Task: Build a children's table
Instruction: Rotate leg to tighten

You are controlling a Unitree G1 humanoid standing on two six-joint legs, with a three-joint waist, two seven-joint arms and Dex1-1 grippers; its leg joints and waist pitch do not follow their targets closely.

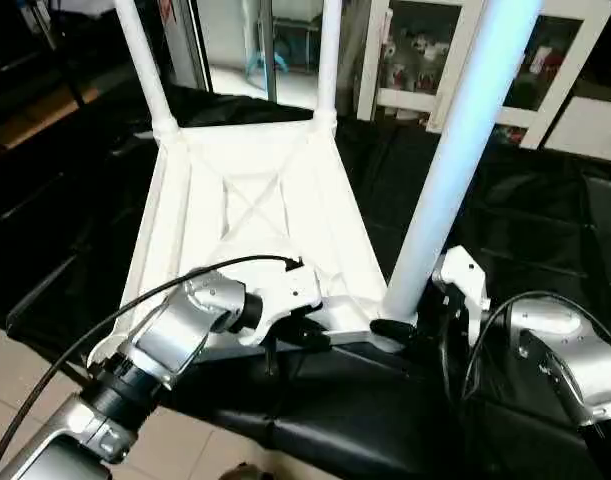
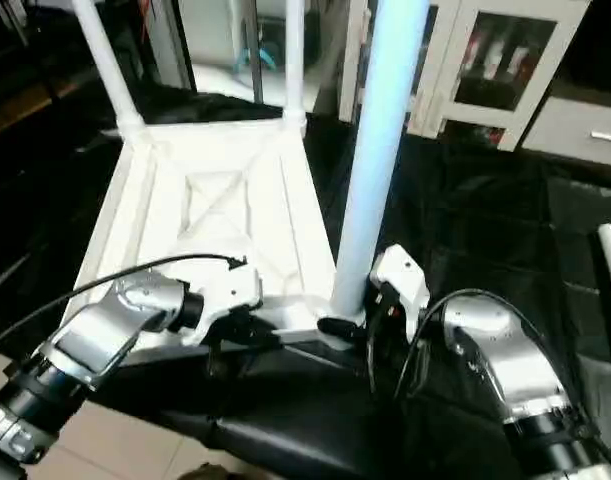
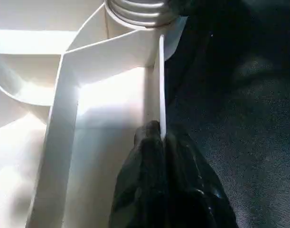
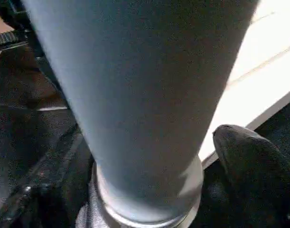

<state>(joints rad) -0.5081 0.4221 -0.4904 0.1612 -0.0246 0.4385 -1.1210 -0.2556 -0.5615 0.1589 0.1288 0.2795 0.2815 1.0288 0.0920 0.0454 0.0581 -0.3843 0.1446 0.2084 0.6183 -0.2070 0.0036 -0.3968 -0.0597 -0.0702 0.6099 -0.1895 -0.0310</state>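
The white plastic rectangular table top (image 1: 250, 215) lies ribbed underside up on the black-draped work table (image 1: 545, 250); likely light, stiff, slippery, best pinched by its thin rim. Three white tube legs stand socketed; the nearest (image 1: 455, 150) rises between the right gripper (image 2: 360, 315)'s wide-spread fingers. The left gripper (image 3: 159, 142) is clamped on the near rim.

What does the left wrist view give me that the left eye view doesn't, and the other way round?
Left wrist: close up, the left tool is shut on the thin rim of the top, a little way from the near leg's ringed end.
Left eye: the whole upturned top, two far legs standing in their corners, and the right tool at the foot of the near leg.
Both: rim, ribs, near leg's socket, black cloth.
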